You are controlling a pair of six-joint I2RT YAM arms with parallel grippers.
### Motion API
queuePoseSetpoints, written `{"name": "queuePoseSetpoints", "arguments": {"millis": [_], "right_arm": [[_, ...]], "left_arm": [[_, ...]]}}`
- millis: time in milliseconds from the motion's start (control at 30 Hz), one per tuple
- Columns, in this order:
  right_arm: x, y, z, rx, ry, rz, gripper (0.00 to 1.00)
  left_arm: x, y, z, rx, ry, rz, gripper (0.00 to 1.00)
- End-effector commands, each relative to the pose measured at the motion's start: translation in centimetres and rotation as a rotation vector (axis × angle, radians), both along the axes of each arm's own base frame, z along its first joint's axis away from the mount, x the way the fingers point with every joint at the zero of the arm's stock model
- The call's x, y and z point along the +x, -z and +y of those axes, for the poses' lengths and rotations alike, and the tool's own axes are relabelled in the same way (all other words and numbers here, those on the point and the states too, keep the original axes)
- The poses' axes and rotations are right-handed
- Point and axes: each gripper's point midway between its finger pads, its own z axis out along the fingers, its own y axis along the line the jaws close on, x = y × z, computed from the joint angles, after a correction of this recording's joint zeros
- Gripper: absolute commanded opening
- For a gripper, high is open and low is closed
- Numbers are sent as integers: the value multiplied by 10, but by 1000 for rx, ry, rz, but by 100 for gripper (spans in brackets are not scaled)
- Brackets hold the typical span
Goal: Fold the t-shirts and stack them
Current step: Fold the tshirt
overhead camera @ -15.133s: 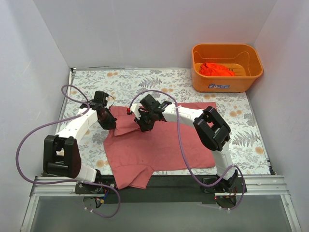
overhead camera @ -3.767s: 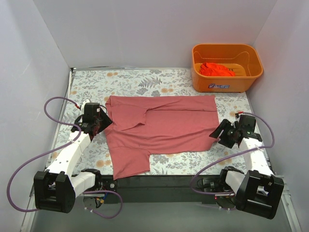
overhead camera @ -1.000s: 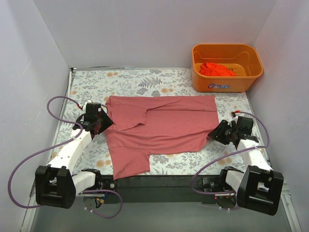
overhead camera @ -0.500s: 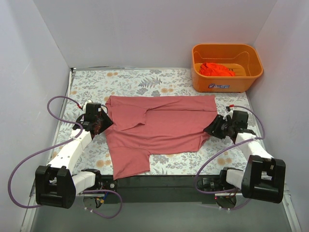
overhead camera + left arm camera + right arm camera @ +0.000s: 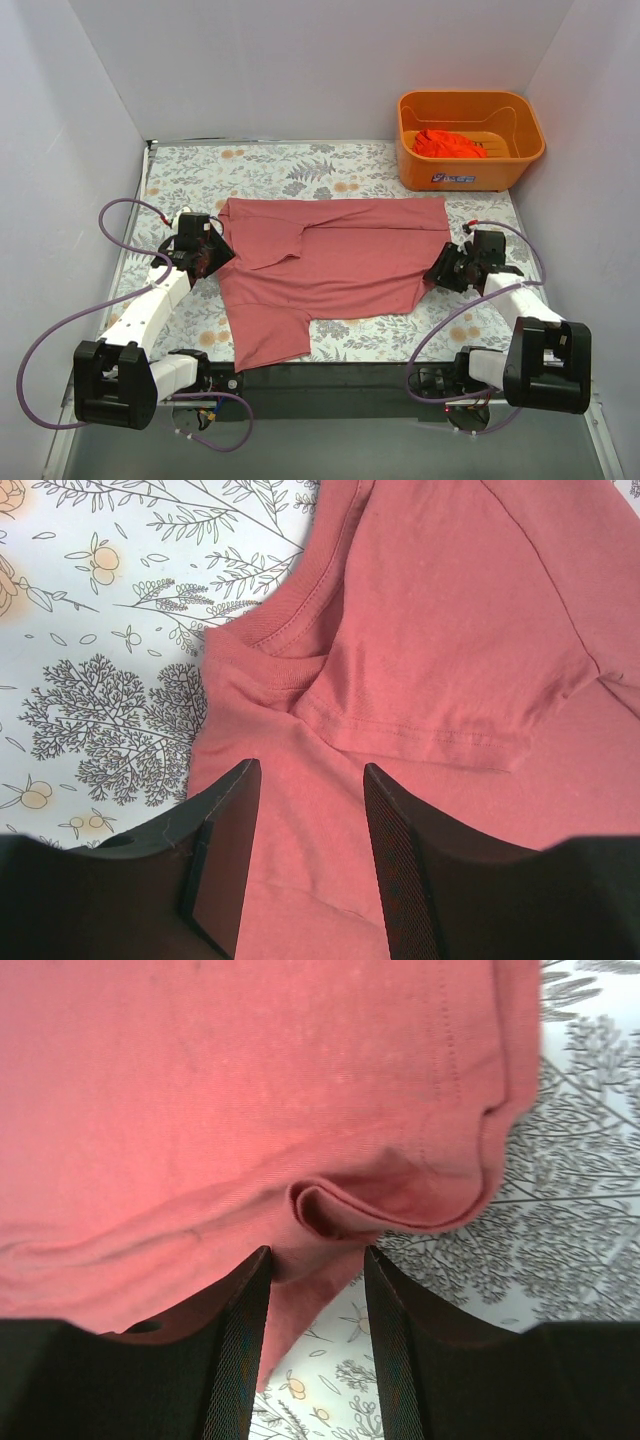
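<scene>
A dusty pink-red t-shirt (image 5: 330, 260) lies spread on the floral table, partly folded, one sleeve hanging toward the near edge. A brighter orange-red t-shirt (image 5: 448, 143) sits crumpled in the basket. My left gripper (image 5: 208, 258) is open at the shirt's left edge; in the left wrist view (image 5: 305, 865) its jaws straddle cloth near the collar (image 5: 290, 605). My right gripper (image 5: 438, 275) is open at the shirt's lower right corner; in the right wrist view (image 5: 312, 1345) its jaws straddle a bunched fold of hem (image 5: 330, 1205).
An orange plastic basket (image 5: 470, 175) stands at the back right corner. White walls close in the table on three sides. The floral tablecloth (image 5: 300, 170) shows behind the shirt and along both sides.
My right gripper has moved left and away from me to the shirt's lower right corner over the last second. The left gripper and the shirt have stayed put.
</scene>
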Motion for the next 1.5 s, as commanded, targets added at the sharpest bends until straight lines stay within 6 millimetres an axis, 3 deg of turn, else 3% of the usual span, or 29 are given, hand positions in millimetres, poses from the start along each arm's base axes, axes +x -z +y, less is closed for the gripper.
{"name": "queuePoseSetpoints", "arguments": {"millis": [0,100,400,800,967,1033,1133,1300,1433,1467], "right_arm": [[8,-14,-18,-116,21,-52,49],[8,-15,-23,-149,17,-55,48],[7,-12,-9,-92,-62,-55,44],[1,10,-10,-95,-56,2,46],[-5,4,-14,-119,-53,26,25],[-1,-9,-23,-169,-25,14,24],[-12,-21,-41,-255,26,67,24],[-44,-24,-58,-337,99,202,23],[-62,-22,-63,-360,130,263,29],[-66,-21,-64,-358,134,273,34]], "left_arm": [[-1,-1,0,9,13,-8,44],[-1,0,-1,7,15,-8,44],[-1,1,-1,4,18,-5,44],[-1,1,-2,4,24,-4,44],[-1,0,-2,3,23,-6,44],[-1,0,-2,3,23,-6,44],[-1,-1,-2,3,23,-10,44],[-1,-1,0,13,16,-11,44],[-2,-1,2,20,8,-9,44],[-1,-2,2,20,5,-11,44]]}}
